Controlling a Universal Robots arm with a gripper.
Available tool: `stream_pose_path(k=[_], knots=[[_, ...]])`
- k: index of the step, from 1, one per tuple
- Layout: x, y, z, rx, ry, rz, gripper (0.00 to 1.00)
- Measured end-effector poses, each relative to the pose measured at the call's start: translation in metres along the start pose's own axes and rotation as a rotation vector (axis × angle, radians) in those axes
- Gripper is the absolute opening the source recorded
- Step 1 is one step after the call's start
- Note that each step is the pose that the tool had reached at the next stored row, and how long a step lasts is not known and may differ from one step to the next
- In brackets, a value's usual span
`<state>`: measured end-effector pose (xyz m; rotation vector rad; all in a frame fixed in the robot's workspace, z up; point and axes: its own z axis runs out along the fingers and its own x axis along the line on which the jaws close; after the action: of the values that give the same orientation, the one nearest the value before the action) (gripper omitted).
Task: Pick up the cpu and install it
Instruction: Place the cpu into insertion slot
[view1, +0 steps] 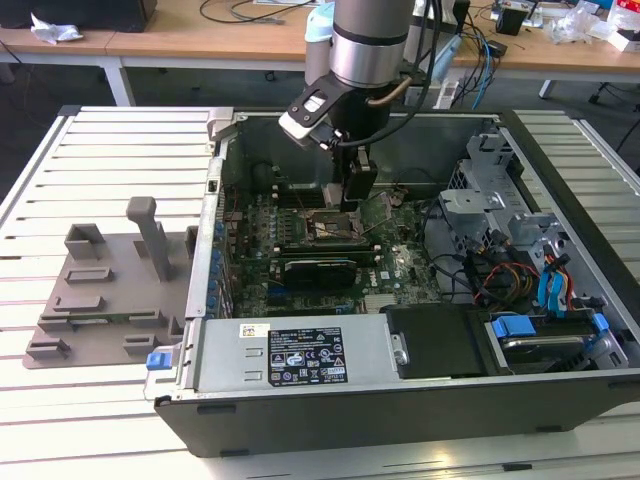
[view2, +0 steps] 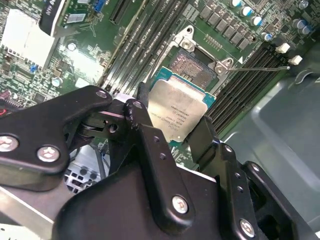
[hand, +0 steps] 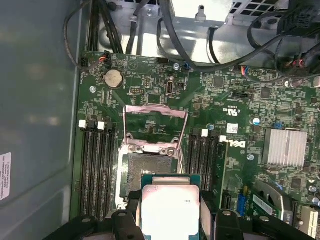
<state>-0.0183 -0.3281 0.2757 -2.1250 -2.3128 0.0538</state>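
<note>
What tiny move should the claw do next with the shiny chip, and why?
Probably slide the claw a little so the cpu it grips sits squarely above the open socket, before going down. In both wrist views the chip covers just one edge of the socket, not its middle, and the socket frame is flipped up out of the way.

Case is laid open on top, so plenty of room is left above the board. Straight below the pincer and the cpu gripped in it, the socket is uncovered, its frame flipped up. RAM slots are packed along both sides, and the lever is swung out. Cables and drive cage are kept well off at the exterior view's right.
</note>
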Motion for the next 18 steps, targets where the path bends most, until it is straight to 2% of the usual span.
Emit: stream_pose_path(k=[2,4,18], knots=[[0.0004,0.0001,0.0016,0.0004,0.0002,0.014,0.55],[0.0005,0.0000,0.0030,0.0013,0.0012,0.056,0.55],[0.0008,0.0005,0.0167,0.0015,0.0013,0.059,0.55]])
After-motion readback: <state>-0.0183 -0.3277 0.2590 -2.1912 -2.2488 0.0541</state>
